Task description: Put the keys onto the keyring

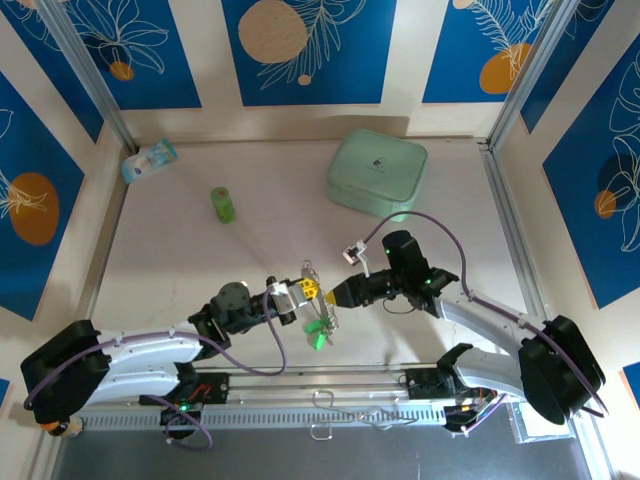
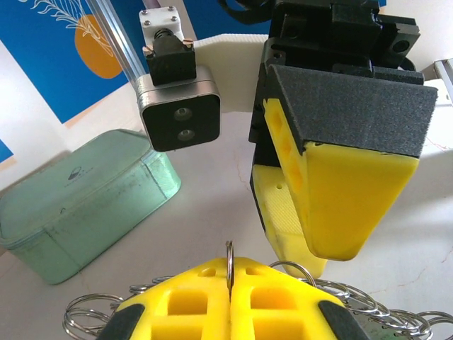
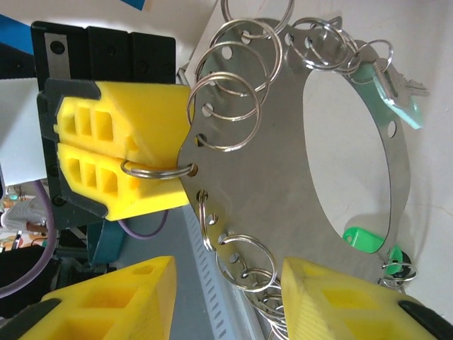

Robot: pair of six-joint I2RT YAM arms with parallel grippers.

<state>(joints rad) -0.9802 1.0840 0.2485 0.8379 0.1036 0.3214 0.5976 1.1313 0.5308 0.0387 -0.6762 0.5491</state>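
Observation:
The keyring [image 3: 283, 163] is a big silvery oval loop edged with many small split rings, held upright between the two arms [image 1: 318, 293]. My left gripper [image 2: 230, 273] is shut on one edge ring [image 3: 157, 171], which stands edge-on between its yellow fingers [image 3: 120, 166]. My right gripper [image 3: 226, 290] is open, its yellow fingers [image 3: 354, 301] either side of the loop's lower edge rings without pinching them. A key with a mint head [image 3: 393, 99] hangs at the loop's far side. Brighter green key heads [image 3: 362, 239] hang low, seen as green keys [image 1: 318, 335] from above.
A mint-green rounded square case [image 1: 377, 170] lies at the back right, also in the left wrist view [image 2: 78, 205]. An upright green cylinder [image 1: 222, 204] and a pale blue packet [image 1: 148, 160] stand at the back left. A slotted rail [image 1: 330, 385] runs along the near edge.

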